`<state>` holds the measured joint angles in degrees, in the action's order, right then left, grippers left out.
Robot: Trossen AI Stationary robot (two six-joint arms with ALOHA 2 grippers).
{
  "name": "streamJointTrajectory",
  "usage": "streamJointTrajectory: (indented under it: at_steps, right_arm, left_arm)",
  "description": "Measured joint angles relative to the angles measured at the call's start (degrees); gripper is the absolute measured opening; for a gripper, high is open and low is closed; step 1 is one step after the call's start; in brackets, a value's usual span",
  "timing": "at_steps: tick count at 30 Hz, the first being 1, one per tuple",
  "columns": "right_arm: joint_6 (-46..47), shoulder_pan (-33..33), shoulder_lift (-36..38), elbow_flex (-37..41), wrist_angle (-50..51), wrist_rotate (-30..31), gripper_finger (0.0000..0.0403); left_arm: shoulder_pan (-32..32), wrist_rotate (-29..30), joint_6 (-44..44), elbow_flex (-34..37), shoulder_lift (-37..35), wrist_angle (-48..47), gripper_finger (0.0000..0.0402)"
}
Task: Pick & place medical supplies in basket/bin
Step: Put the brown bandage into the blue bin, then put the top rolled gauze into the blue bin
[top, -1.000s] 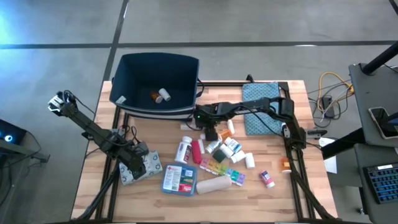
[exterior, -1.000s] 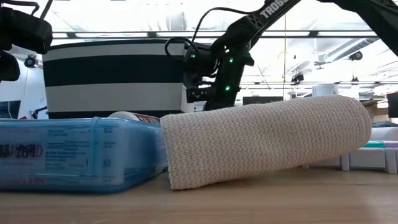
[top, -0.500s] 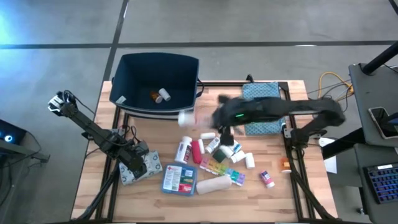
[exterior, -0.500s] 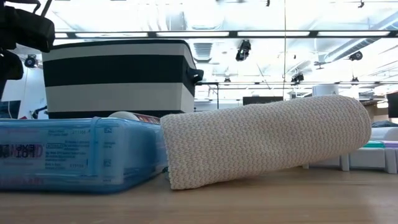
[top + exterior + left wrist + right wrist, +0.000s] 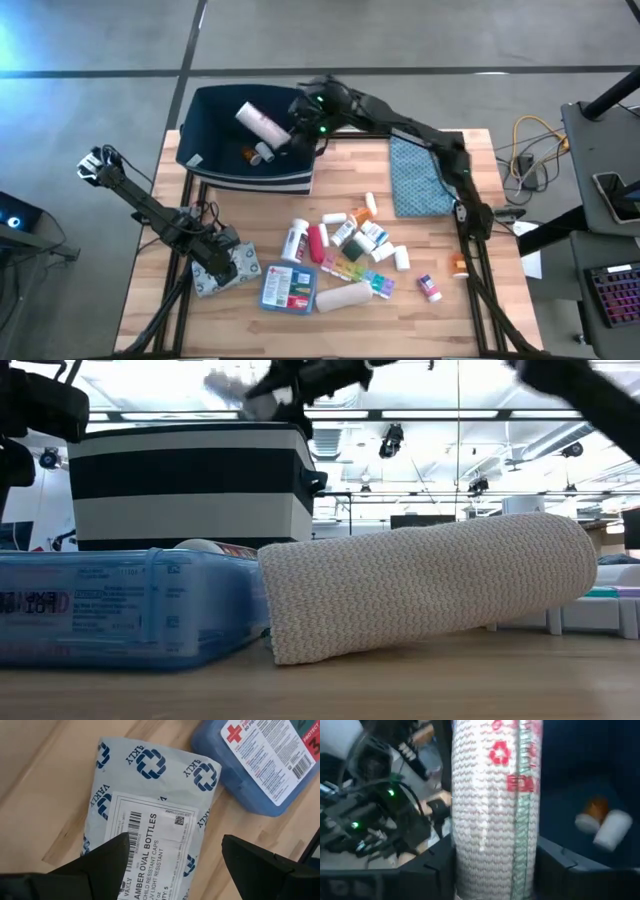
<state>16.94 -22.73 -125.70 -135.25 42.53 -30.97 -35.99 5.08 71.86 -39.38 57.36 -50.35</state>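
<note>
My right gripper hovers over the dark navy bin at the table's far edge, shut on a white gauze roll with red print. An amber bottle and a white bottle lie on the bin's floor. More medical supplies lie in a heap mid-table, among them a beige bandage roll and a blue box. My left gripper stands open just above a grey packet near the front left, both fingers above it. My right gripper pinches the gauze roll between its two fingers, on the roll's curved sides near one end. The fingers lie along the roll, which sticks out forward past them. It hangs clear in the air above the bin's opening.
A teal patterned pouch lies at the far right of the table. In the low view the blue box and the beige roll fill the foreground before the striped bin. Bare wood shows along the near edge and at right.
My right gripper has risen from the heap mid-table and swung toward the far edge and left, out over the bin, turning as it went. The white gauze roll has gone with it, lifted clear of the table.
</note>
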Motion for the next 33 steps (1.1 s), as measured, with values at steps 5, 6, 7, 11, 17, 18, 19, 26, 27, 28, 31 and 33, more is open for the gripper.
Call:
streamJointTrajectory:
  at_steps: [5,6,7,11,17,18,19,26,27,28,31,33]
  right_arm:
    - [0.0,-0.8,4.5,9.0,-0.2,-0.1,0.0265]
    - [-1.4,-0.5,5.5,10.2,0.1,1.2,0.0278]
    - [-3.1,0.0,6.8,11.2,0.6,4.0,0.0291]
    - [-12.8,3.0,15.1,14.9,3.4,17.0,0.0331]
    - [-24.5,13.4,28.3,25.2,14.4,38.3,0.0353]
    - [-24.8,15.3,29.8,28.0,16.4,41.7,0.0354]
    - [-24.6,16.9,31.2,30.9,18.5,44.1,0.0354]
    - [9.1,17.4,36.3,56.5,22.2,43.1,0.035]
    - [14.4,16.6,36.4,60.2,19.4,42.4,0.0348]
    - [18.8,15.4,36.9,63.3,16.5,40.4,0.0345]
    - [27.2,12.8,37.0,71.0,5.8,35.7,0.0337]
    - [31.6,12.1,35.2,74.9,0.8,35.6,0.033]
  left_arm:
    - [-0.1,0.3,0.9,0.1,0.1,0.2,0.0294]
    - [-0.1,0.5,0.9,0.1,0.2,0.3,0.0294]
    - [-0.3,0.9,1.0,0.1,0.3,0.2,0.0295]
    - [-0.4,1.2,0.8,0.4,0.6,0.0,0.0295]
    - [-0.4,1.2,0.0,0.4,1.1,0.4,0.0295]
    - [-0.4,1.2,-0.2,0.5,1.1,0.4,0.0295]
    - [-0.4,1.2,-0.5,0.6,1.1,0.4,0.0295]
    - [-0.3,1.2,-1.2,0.9,1.2,0.5,0.0295]
    - [-0.3,1.2,-1.3,0.9,1.2,0.5,0.0295]
    - [-0.3,1.2,-1.2,0.9,1.2,0.5,0.0295]
    - [-0.3,1.1,-1.2,0.9,1.2,0.5,0.0295]
    - [-0.3,1.0,-1.2,0.9,1.2,0.5,0.0295]
